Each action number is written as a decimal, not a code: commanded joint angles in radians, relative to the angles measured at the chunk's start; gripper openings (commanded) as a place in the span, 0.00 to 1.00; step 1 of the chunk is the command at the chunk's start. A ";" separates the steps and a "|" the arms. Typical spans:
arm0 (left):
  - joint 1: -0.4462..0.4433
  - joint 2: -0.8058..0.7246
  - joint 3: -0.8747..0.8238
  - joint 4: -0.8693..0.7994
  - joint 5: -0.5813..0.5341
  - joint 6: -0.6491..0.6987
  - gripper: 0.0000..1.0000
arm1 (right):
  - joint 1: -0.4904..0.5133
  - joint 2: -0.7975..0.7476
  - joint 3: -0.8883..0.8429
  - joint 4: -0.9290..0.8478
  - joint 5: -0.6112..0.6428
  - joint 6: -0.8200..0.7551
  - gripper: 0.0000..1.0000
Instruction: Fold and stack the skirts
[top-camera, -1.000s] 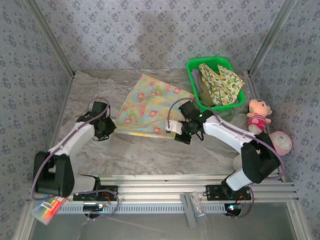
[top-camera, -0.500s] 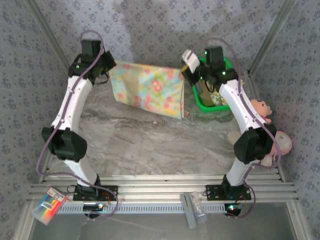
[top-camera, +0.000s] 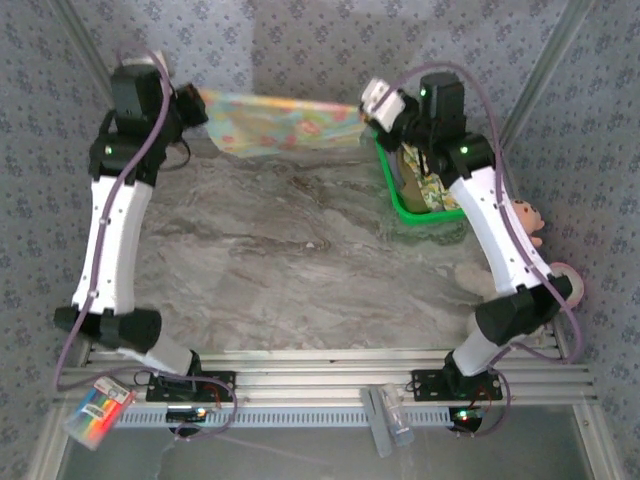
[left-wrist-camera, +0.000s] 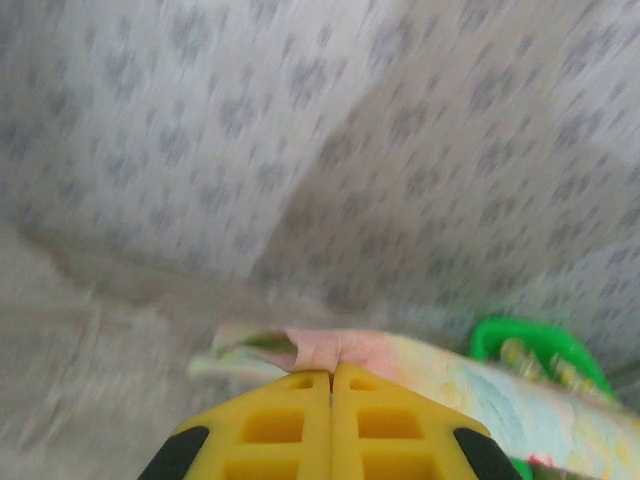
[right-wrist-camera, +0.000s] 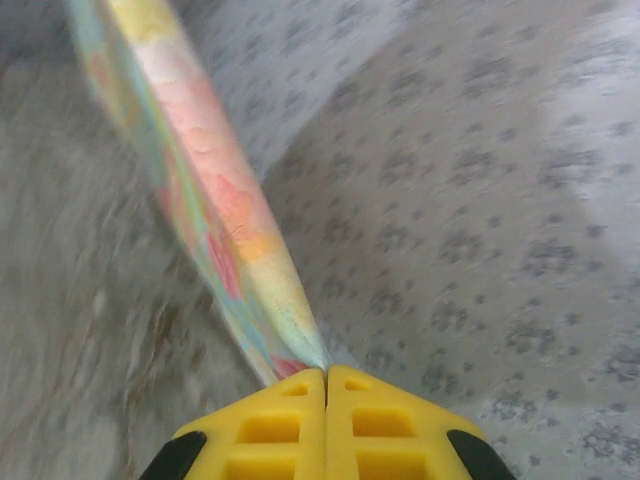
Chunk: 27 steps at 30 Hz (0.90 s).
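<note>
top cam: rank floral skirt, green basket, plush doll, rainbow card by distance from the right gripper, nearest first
1. floral skirt: corner clamped in the right gripper, cloth spans left.
2. green basket: just below-right of it.
3. plush doll: right edge.
4. rainbow card: near-left corner.

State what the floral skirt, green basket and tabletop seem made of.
The floral skirt looks like thin matte cloth, probably cotton: it sags limply. The green basket seems moulded plastic, slightly glossy, with a stiff rim. The tabletop is marble-patterned, grey-veined; real stone or printed sheet, I cannot tell.
</note>
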 joint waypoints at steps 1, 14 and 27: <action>0.008 -0.137 -0.305 0.054 -0.065 -0.084 0.00 | 0.085 -0.072 -0.239 -0.032 0.089 -0.213 0.00; 0.020 -0.597 -1.324 -0.074 -0.055 -0.524 0.00 | 0.438 -0.033 -0.826 -0.141 -0.105 0.093 0.00; 0.026 -0.920 -1.364 -0.291 -0.184 -0.701 0.82 | 0.302 -0.061 -0.805 0.115 -0.392 0.436 0.95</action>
